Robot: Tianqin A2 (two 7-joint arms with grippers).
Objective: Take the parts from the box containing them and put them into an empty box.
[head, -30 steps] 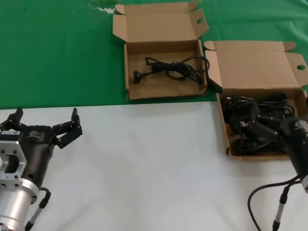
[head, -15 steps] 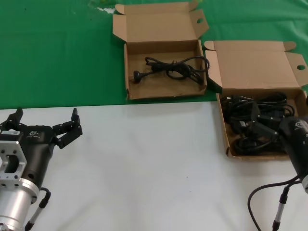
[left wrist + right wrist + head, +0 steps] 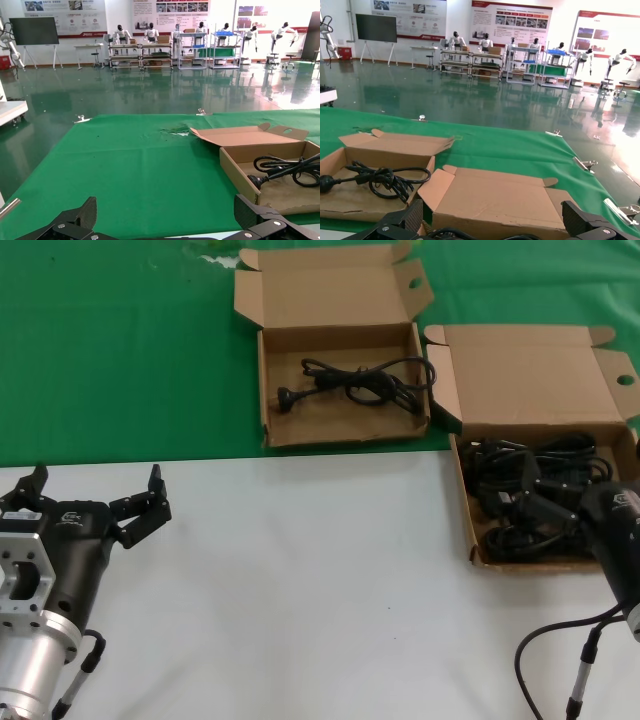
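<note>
Fingers of the right gripper [image 3: 560, 525] are spreading wide over tangled power cords [image 3: 530, 502]; light, floppy, snag-prone, best pinched at a moulded plug. Left gripper [image 3: 95, 495] is idling open-fingered.

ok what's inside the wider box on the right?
The wider box holds a tangled pile of black power cords. The right gripper covers the box's right corner, so its contents there can't be seen.

Plain brown cardboard for both the wider box [image 3: 530, 380] and the narrower box [image 3: 330, 300]. Black cords [image 3: 535, 502] and black single cord [image 3: 355, 380]. Green cloth [image 3: 110, 350], pale white table [image 3: 300, 590]. Black left gripper [image 3: 95, 502] on silver wrist.
</note>
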